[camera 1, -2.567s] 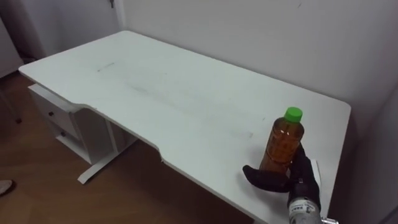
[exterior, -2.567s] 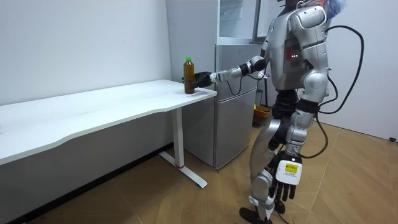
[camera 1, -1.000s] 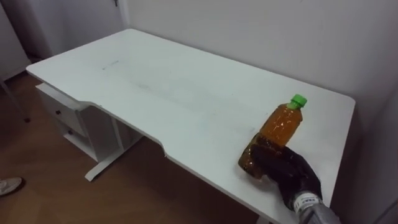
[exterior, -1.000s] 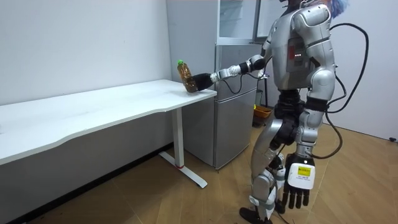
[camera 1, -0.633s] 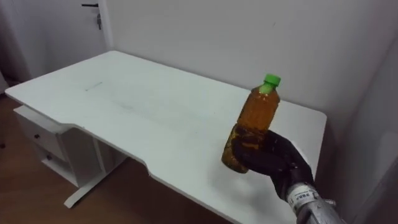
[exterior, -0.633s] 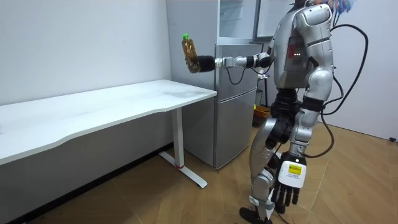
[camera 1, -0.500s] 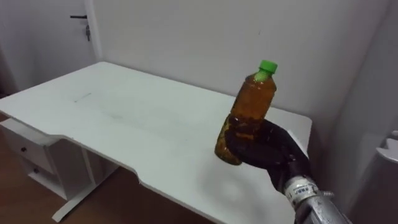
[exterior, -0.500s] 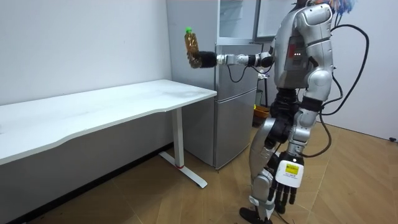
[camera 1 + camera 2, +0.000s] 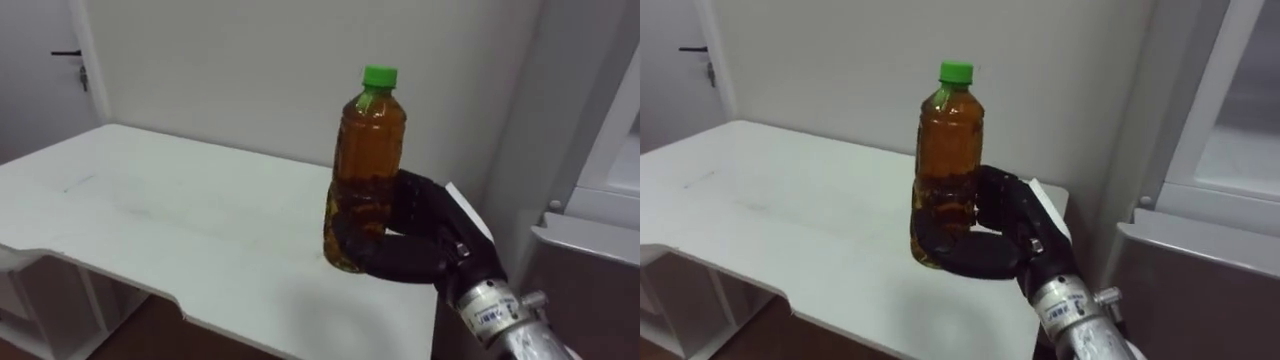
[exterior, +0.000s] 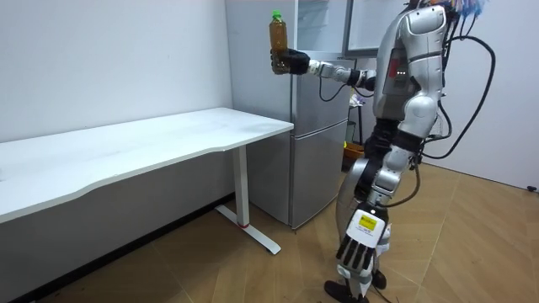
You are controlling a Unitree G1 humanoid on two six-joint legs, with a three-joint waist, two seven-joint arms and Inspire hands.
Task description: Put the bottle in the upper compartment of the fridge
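Bottle point(image 9: 365, 170), qty 1: amber liquid, green cap, standing upright in mid-air, well above surface point(image 9: 150, 220).
Right hand point(image 9: 420, 245): wrapping fingers and thumb round bottle's lower half, gripping it.
Left hand point(image 10: 360, 248): hanging by the leg, fingers straight, holding nothing.
Fridge point(image 10: 316, 151), qty 1: standing just beside surface's end, upper compartment point(image 10: 320, 29) at approx. bottle height.
Step, prob.: carrying bottle across to upper compartment.
Advisable: holding bottle upright, gripping low & tight, swinging clear of door edge, seating base flat on shelf before letting go.
Surface qty 1; hands qty 2.
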